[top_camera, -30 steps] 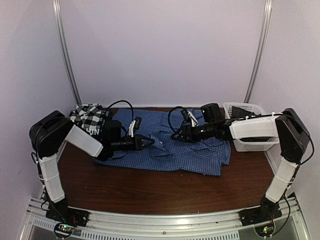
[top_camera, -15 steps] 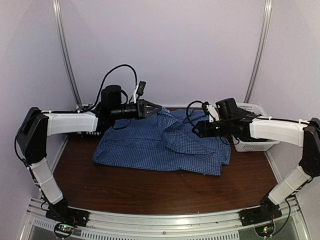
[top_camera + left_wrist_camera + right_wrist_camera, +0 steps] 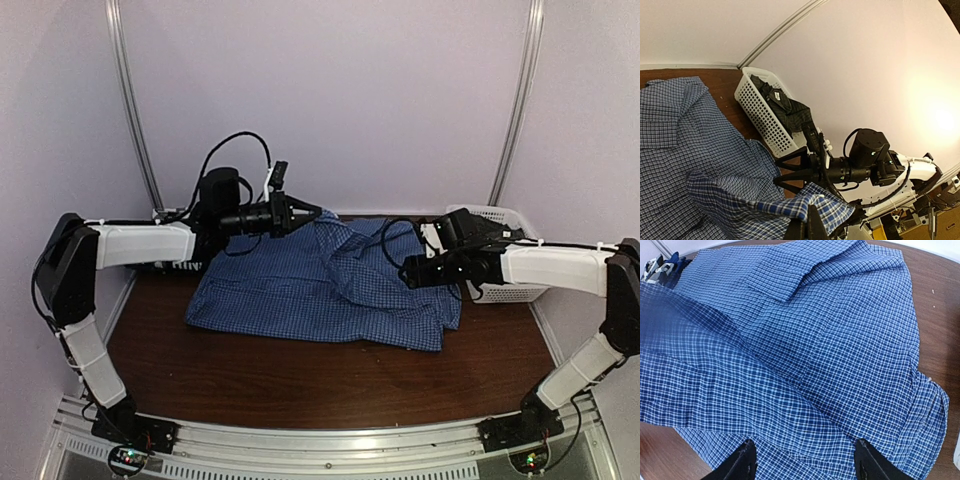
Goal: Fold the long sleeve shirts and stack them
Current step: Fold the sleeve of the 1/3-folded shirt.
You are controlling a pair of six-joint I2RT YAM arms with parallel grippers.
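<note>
l end effector (image 3: 310, 212) clamped on an edge of the blue check shirt (image 3: 300, 295), now lifted to 11 o'clock; r end effector (image 3: 409, 272) backed off, spread wide, empty. shirt lies mid counter (image 3: 300, 385), fold only begun.

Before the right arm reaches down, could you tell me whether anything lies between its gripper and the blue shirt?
Nothing visible does. The right gripper is open and points straight at the blue check shirt, with only that cloth ahead of its fingers.

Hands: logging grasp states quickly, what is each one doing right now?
Left hand: closed on the blue fine-check cloth shirt.
Right hand: open, holding nothing.
</note>
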